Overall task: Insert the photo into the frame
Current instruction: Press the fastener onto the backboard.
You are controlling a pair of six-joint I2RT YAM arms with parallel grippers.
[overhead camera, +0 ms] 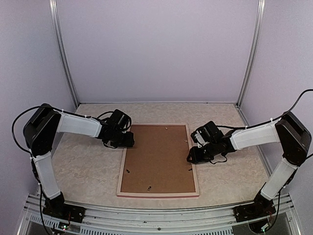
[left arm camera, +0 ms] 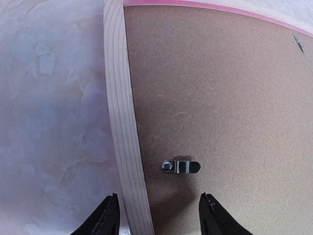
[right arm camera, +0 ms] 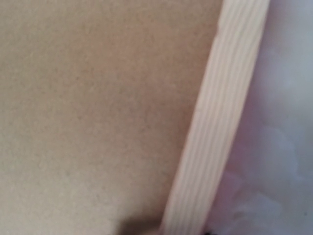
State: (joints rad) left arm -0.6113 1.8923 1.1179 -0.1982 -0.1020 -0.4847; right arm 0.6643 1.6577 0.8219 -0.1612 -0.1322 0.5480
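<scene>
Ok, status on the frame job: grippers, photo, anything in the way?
Left gripper open, jaws astride the frame's left rail beside a turn clip. Right gripper at right rail, state unclear. Frame face down, backing board in; photo not visible.

The thin rectangular wooden frame (left arm camera: 122, 122) is pale pinkish, with fine straight grain lines and a bright pink edge. The flat cardboard backing board (overhead camera: 157, 156) is plain brown, faintly speckled. The tabletop (overhead camera: 83, 166) is cream, marbled beige. The small metal clip (left arm camera: 180, 167) is silver with dark stripes.
</scene>
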